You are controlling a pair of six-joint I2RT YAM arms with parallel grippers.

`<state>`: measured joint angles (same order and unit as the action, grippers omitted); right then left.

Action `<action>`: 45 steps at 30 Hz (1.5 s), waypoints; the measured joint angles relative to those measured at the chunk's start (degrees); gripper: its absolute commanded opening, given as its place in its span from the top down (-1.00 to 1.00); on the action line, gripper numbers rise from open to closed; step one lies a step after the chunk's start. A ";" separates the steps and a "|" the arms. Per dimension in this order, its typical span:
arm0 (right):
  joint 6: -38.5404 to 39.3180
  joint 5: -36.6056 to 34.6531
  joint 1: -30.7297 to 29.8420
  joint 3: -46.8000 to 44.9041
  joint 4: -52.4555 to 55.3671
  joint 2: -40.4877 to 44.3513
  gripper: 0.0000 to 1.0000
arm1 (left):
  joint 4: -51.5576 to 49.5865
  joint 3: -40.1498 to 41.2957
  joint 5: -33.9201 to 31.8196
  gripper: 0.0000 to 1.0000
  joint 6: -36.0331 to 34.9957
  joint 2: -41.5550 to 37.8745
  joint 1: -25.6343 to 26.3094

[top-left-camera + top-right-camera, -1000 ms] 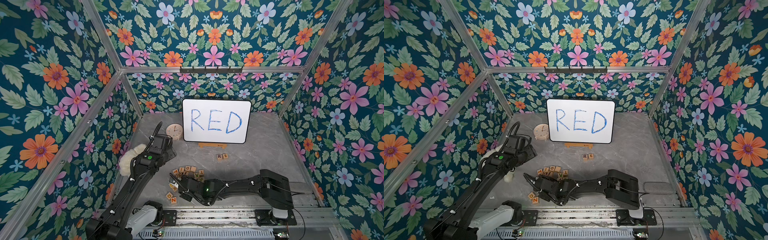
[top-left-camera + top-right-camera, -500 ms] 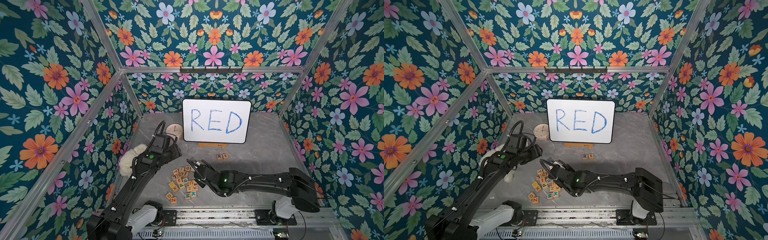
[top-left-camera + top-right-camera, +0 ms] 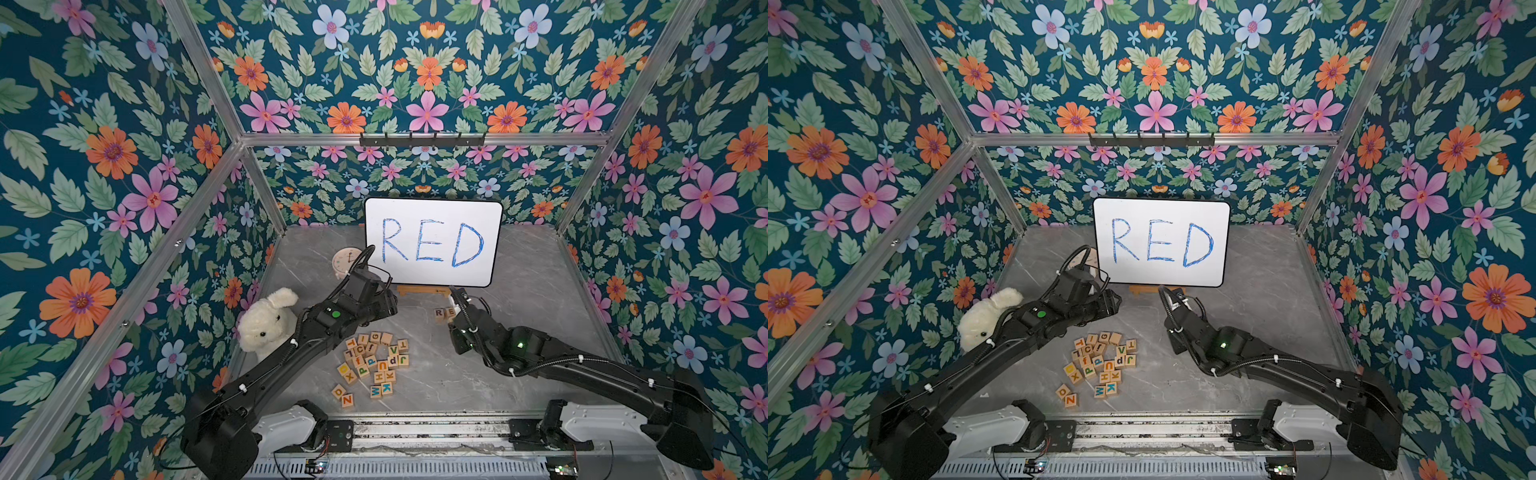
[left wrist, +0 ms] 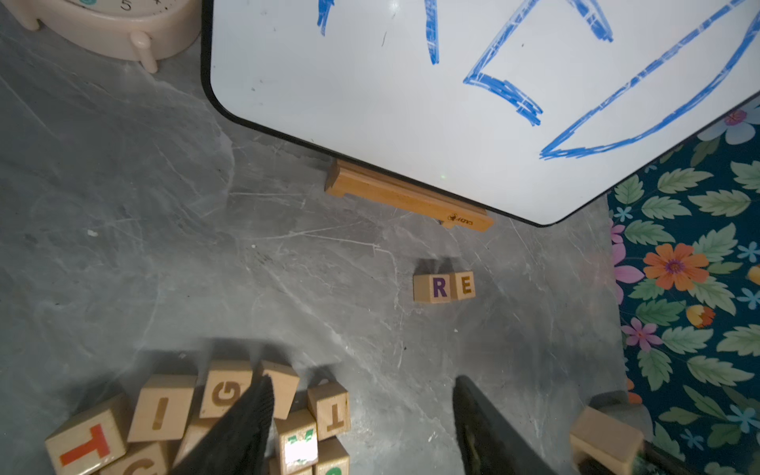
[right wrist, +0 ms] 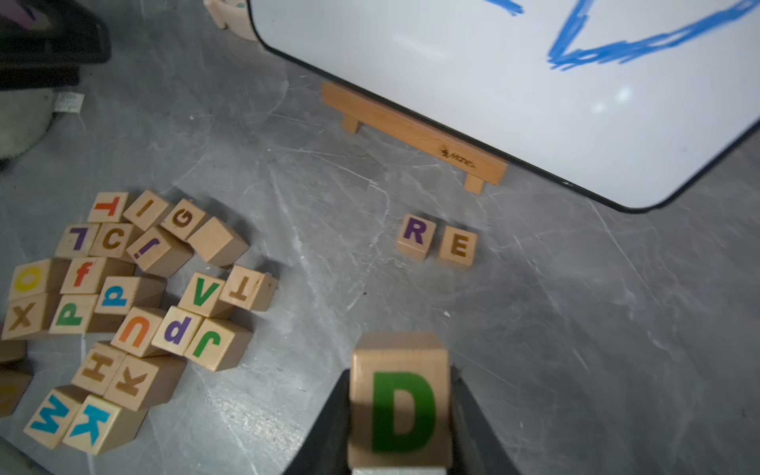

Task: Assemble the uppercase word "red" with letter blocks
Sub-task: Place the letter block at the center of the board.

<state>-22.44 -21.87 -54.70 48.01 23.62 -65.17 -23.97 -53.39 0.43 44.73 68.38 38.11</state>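
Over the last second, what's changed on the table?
The right gripper left the pile and carried the D block over near R and E, still holding it. The left gripper edged towards the middle. R, E, board, clock and rabbit stayed put.

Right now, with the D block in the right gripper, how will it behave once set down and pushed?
The D block looks like solid wood, so probably stiff and light; the right gripper pinches flat faces, so slip seems unlikely. Being a cube, it should slide on the smooth table rather than roll, though a push could shove the E block.
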 measured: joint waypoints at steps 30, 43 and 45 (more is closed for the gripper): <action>-10.82 8.94 19.82 3.10 -1.36 -19.17 0.55 | 8.92 4.98 -0.48 -0.43 2.05 -0.52 2.60; -11.54 4.26 19.78 5.73 -6.23 -27.80 0.54 | 9.01 5.90 -1.29 -0.44 2.08 -2.84 2.60; -11.37 3.93 19.78 6.40 -6.56 -29.09 0.53 | 9.01 5.88 -1.20 -0.44 2.10 -2.84 2.60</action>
<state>-33.80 -17.93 -34.92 54.41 17.06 -94.26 -14.96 -47.51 -0.78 46.83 65.54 40.71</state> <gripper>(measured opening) 0.328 0.720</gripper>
